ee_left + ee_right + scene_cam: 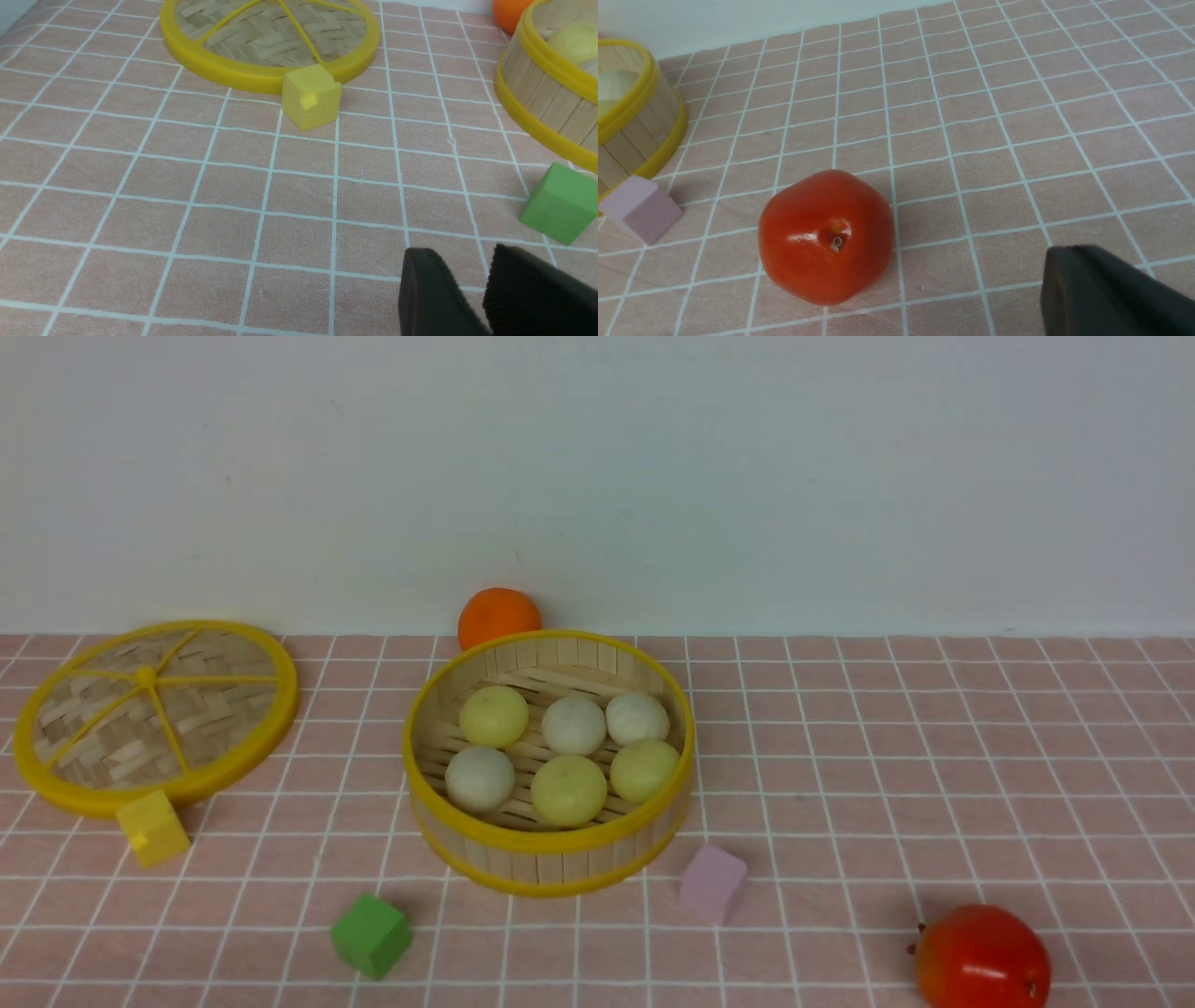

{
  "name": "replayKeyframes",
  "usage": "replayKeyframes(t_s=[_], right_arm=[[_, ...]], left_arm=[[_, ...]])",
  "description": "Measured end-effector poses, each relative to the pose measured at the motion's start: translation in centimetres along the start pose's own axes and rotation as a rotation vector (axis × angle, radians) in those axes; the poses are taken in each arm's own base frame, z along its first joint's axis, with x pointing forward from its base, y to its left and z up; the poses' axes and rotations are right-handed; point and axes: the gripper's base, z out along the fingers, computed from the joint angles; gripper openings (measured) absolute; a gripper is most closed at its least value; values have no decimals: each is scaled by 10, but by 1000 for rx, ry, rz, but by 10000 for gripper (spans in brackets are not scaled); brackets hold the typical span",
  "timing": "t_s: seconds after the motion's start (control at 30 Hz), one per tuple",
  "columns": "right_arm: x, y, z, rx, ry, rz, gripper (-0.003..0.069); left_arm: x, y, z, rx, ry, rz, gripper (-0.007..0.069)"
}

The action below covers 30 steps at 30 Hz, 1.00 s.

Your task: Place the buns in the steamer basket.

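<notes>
A woven lid with yellow rim and spokes lies on the pink gridded counter, a yellow block at its edge. A green block, a lilac block, an orange ball and a glossy red fruit sit apart from one another.

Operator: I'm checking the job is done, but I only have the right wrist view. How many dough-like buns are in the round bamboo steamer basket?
Observer: The front view shows six small smooth buns, three off-white and three pale yellow, inside the round bamboo-slat steamer basket.
Operator: Is its lid on?
Observer: No, the flat woven disc lid with the yellow rim lies off to the basket's left.
Operator: Anything against that lid?
Observer: A small yellow cube sits at its near edge.
</notes>
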Motion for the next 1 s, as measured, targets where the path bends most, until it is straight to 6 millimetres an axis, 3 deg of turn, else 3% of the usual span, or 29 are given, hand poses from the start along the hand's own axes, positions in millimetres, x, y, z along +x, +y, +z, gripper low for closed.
replayKeyframes(t_s=[1.0], right_arm=[[0, 0, 0, 0, 0, 0, 79]], left_arm=[[0, 0, 0, 0, 0, 0, 239]])
